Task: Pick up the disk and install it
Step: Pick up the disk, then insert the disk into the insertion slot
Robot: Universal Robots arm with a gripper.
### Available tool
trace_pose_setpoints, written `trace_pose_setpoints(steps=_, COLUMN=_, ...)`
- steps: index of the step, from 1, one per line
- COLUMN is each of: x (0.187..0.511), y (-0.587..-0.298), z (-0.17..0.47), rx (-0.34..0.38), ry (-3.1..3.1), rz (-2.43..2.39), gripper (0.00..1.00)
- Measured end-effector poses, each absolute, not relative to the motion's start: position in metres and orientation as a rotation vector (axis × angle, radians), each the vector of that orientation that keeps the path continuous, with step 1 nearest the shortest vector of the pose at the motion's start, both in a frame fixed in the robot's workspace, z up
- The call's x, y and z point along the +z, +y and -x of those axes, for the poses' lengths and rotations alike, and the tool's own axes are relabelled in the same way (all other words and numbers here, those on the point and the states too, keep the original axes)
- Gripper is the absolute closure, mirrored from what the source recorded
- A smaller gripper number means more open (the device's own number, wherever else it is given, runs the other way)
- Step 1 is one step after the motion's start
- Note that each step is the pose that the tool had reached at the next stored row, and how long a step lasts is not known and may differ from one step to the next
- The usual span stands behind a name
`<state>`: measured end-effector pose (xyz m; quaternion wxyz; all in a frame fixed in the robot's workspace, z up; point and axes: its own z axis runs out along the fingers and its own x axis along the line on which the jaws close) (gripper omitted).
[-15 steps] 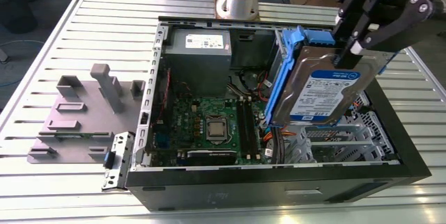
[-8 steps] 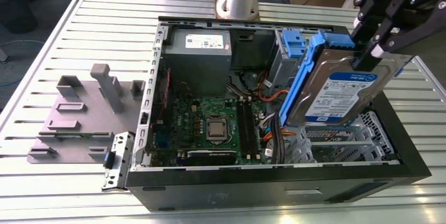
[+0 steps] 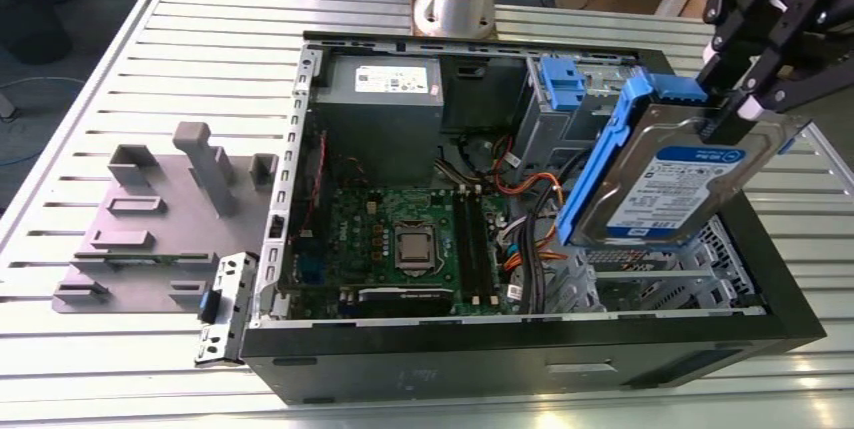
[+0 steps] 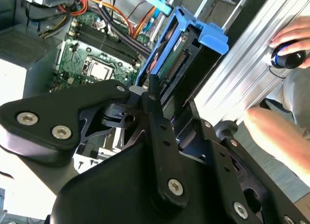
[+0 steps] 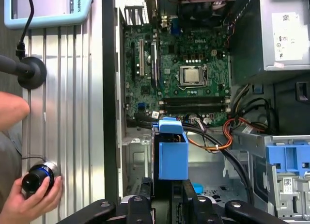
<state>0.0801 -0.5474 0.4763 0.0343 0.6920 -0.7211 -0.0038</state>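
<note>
The disk (image 3: 681, 184), a silver hard drive with a white-and-blue label and blue side rails, hangs tilted on edge above the open computer case (image 3: 534, 354), over its metal drive cage at the exterior view's right. My gripper (image 3: 738, 117) comes down from the upper right and is shut on the disk's top edge. Both wrist views look along the black fingers to the disk (image 4: 181, 54), whose blue rail (image 5: 173, 153) sits between them, with the motherboard (image 5: 179, 73) beyond.
Inside the case are a grey power-supply box (image 3: 380, 89), cables and a blue drive bay (image 3: 567, 84). A grey stand with posts (image 3: 160, 219) lies on the slatted table at the exterior view's left. A person's hand (image 5: 34, 190) rests on a knob beside the case.
</note>
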Motion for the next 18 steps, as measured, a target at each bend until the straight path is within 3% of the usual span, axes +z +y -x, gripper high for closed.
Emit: trace_pose_setpoints(steps=18, x=0.458, y=-0.547, z=-0.113, rx=-0.012, ry=-2.217, rz=-2.128, gripper=0.65)
